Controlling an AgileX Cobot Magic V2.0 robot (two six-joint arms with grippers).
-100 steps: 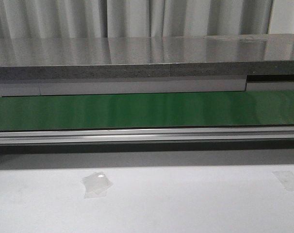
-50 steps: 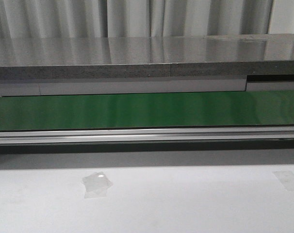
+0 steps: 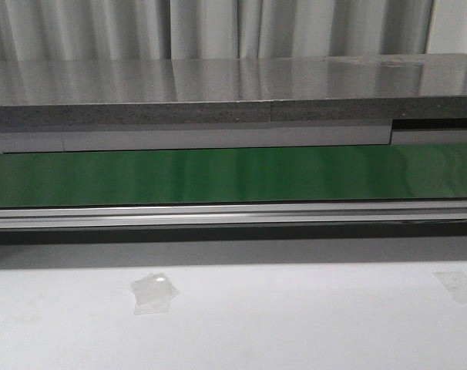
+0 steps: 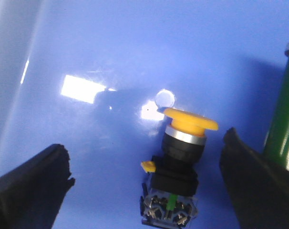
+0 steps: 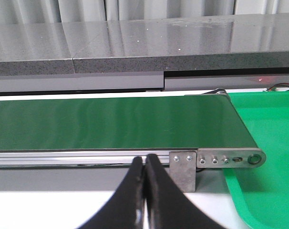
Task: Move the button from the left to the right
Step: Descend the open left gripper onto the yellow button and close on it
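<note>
The button [image 4: 180, 162] lies on a glossy blue surface [image 4: 111, 52] in the left wrist view, its yellow cap pointing away from the fingers and its black body and metal contacts nearest the camera. My left gripper [image 4: 144, 176] is open, one dark finger [image 4: 30, 186] on each side of the button with a gap to both; the button sits closer to the finger on the right of that view. My right gripper [image 5: 145, 164] is shut with nothing between its fingers, hovering before the conveyor rail. Neither gripper nor the button shows in the front view.
A green cylinder [image 4: 285, 119] stands just beyond the left gripper's finger. A green conveyor belt [image 3: 233, 176] with a metal rail [image 3: 233, 214] crosses the front view, a grey counter [image 3: 233, 85] behind it. A green tray [image 5: 268, 157] lies at the belt's end [image 5: 230, 159]. Tape patches [image 3: 152, 293] mark the white table.
</note>
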